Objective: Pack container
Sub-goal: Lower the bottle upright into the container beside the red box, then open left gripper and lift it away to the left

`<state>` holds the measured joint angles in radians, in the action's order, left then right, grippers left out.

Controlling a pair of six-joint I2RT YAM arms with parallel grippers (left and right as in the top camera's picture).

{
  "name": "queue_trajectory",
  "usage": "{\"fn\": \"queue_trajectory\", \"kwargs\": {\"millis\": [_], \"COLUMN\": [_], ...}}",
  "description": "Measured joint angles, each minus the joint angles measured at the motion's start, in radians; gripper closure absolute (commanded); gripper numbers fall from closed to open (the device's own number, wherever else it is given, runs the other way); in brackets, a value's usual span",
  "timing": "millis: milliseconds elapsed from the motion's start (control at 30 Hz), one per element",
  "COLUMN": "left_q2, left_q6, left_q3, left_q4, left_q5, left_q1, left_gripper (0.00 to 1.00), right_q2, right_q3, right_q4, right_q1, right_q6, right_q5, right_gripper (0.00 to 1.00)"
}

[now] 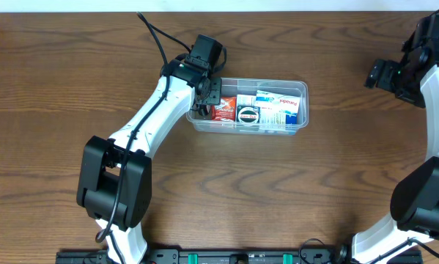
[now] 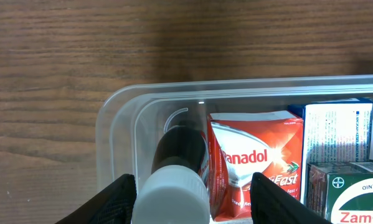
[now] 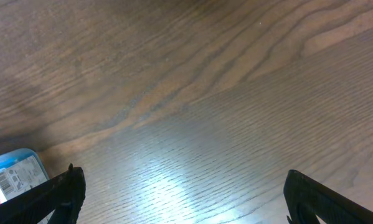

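Note:
The container [image 1: 301, 86] is a clear plastic tub on the wooden table, its rounded left end [image 2: 111, 124] close in the left wrist view. Inside lie a red Panadol packet [image 2: 254, 155], a white and blue box [image 2: 335, 134] and a green Zam-Buk tin [image 2: 354, 202]. A dark bottle with a white cap [image 2: 174, 198] stands in the tub's left end. My left gripper [image 2: 192, 183] straddles that cap with its jaws open, the right finger [image 2: 276, 202] clear of it. My right gripper [image 3: 186, 199] hangs open over bare wood, far right of the tub.
From overhead, the left arm [image 1: 142, 128] reaches diagonally to the tub's left end and the right gripper [image 1: 380, 73] sits near the table's back right. A corner of a blue and white box [image 3: 12, 171] shows at the right wrist view's lower left.

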<state>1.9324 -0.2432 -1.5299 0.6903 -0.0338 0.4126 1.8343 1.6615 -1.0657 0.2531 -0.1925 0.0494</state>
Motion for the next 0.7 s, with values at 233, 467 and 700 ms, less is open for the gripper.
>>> {"fn": "queue_trajectory", "kwargs": {"millis": [233,467,700], "left_q2": [-0.023,-0.194,-0.322], "left_q6": [0.008,0.048,0.066], "left_q3": [-0.006,-0.015,-0.036], "left_q4": [0.001,0.002,0.003], "left_q5": [0.000,-0.033,-0.140], "left_q1": [0.000,-0.033,-0.209], "left_gripper": [0.39,0.24,0.03], "right_q2": [0.000,0.000,0.000], "right_q3": [0.000,0.000,0.000], "right_q4": [0.000,0.000,0.000], "right_q1": [0.000,0.000,0.000], "right_q6": [0.000,0.000,0.000], "right_q5": [0.000,0.000,0.000], "right_gripper": [0.01,0.01,0.01]}}
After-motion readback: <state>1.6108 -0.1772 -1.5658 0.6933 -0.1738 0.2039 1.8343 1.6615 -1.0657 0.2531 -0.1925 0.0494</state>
